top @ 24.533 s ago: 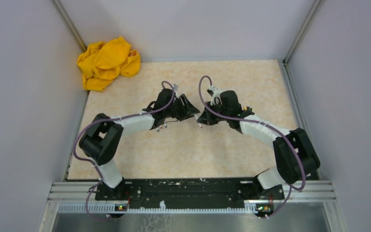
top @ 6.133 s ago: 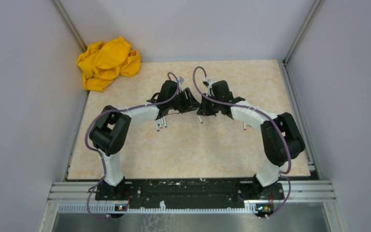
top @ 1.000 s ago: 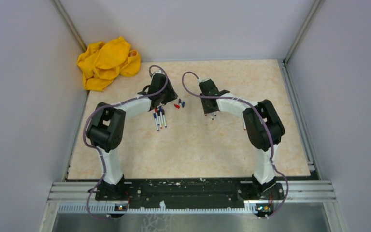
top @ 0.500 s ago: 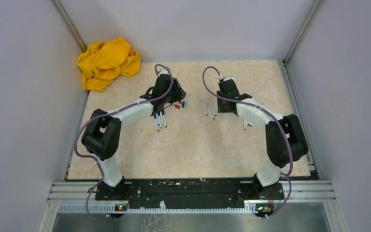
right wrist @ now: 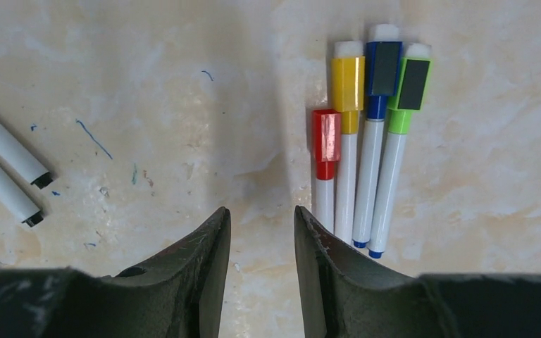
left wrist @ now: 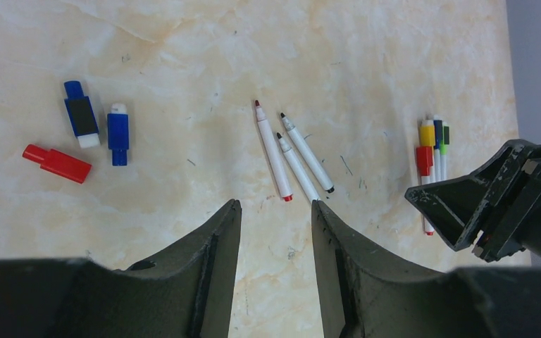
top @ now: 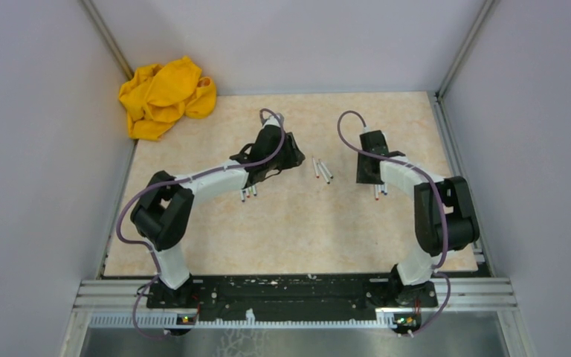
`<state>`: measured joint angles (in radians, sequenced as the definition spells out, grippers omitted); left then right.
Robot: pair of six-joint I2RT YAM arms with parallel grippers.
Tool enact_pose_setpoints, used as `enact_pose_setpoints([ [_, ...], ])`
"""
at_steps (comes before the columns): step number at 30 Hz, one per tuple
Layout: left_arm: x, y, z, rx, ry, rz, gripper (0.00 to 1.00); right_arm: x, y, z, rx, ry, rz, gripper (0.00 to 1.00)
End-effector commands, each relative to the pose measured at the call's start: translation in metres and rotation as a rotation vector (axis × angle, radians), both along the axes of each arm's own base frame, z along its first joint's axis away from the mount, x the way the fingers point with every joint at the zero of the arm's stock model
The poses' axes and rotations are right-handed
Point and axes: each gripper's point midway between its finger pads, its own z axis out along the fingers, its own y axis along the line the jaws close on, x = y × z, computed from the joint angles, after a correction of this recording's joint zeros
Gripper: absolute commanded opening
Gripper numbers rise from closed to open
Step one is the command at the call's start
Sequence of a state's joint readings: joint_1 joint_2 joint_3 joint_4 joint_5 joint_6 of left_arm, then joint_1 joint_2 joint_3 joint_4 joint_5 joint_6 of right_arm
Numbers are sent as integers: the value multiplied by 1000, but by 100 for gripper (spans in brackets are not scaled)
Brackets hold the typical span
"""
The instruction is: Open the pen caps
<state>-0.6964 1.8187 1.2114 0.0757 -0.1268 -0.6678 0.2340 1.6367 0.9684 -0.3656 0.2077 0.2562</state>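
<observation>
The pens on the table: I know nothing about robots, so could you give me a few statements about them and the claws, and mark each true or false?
1. Three loose caps lie on the table: two blue, one red. True.
2. The right gripper is holding a pen. False: it is open and empty, with the four capped pens lying beside it.
3. The capped pens have red, yellow, blue and green caps. True.
4. The three middle pens have caps on. False: their tips are bare.
5. The yellow cloth covers some pens. False: it is bunched in the far left corner, apart from them.
</observation>
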Motion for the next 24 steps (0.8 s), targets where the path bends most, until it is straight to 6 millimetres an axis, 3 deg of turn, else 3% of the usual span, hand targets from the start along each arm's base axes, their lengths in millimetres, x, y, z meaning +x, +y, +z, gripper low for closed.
enact_pose_setpoints([
  [1,-4,-5,5,-7,-25,-14,48,6,-4,15,28,-64,-32,38],
  [11,-7,-6,9,-11,-32,-17,48,1,-18,7,9,-45,-69,38],
  [24,-5,-8,12,-13,-40,-21,48,4,-22,18,12,-70,-86,38],
])
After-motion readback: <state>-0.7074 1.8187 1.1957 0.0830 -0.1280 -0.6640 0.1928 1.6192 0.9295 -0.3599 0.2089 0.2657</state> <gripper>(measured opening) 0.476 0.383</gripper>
